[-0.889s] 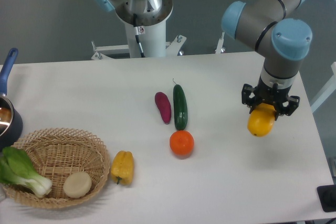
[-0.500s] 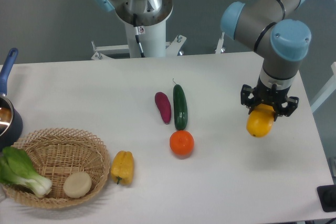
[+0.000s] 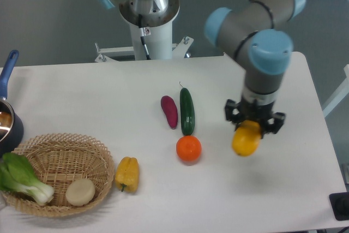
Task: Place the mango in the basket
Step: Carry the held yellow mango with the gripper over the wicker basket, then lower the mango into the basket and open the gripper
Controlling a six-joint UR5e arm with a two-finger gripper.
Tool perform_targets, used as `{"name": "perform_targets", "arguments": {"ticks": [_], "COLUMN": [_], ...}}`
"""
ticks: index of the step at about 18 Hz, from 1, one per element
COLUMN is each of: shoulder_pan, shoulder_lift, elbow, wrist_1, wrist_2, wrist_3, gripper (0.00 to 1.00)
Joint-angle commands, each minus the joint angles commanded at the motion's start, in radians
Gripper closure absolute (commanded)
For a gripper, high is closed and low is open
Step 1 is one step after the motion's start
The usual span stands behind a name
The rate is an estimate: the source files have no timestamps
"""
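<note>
**Mango held above the table, right of the orange**

The white table (image 3: 98, 96) fills most of the view, with the arm's base standing at its far edge. The arm (image 3: 256, 31) reaches down over the right half of the table, its grey links and blue caps ending in a wrist that points straight down.

The basket (image 3: 62, 148) sits at the front left corner. Inside it lie a leafy green vegetable (image 3: 19, 178) on the left side and a pale round piece (image 3: 80, 191) near the front rim. Behind the basket, at the left edge, a dark pot (image 3: 8, 126) with a blue handle is partly cut off by the frame.

The gripper (image 3: 254, 123) is clenched on the top of the mango (image 3: 246, 139), which hangs below the black fingers and appears clear of the table surface. The mango is well apart from the basket.

Near the middle of the table a cucumber (image 3: 187, 111) lies lengthwise, with a purple vegetable (image 3: 169, 111) just beside it on the left. An orange (image 3: 188, 148) sits just in front of the cucumber's near end, to the left of the held mango. A yellow pepper (image 3: 127, 173) lies just beside the basket's right rim.
</note>
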Motion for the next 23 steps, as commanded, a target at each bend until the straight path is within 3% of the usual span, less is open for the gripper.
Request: {"name": "perform_targets", "arguments": {"ticks": [5,7,10,16,20,23], "shoulder_pan": [-0.187,-0.274,-0.368,-0.503,-0.531,-0.550], "shoulder_lift": [0.002,-0.006,-0.027,-0.034,-0.044,-0.058], "elbow": [0.003,-0.002,-0.006,-0.054,-0.081,-0.106], "wrist_1": [0.117,0.121,0.123,0.123,0.123,0.126], "wrist_2": [0.000,-0.002,-0.003,0.005,0.006,0.008], "wrist_3": [-0.166,-0.172,-0.173,-0.181,-0.180,-0.180], "gripper": [0.77,0.76,0.66,0.54,0.37,0.02]}}
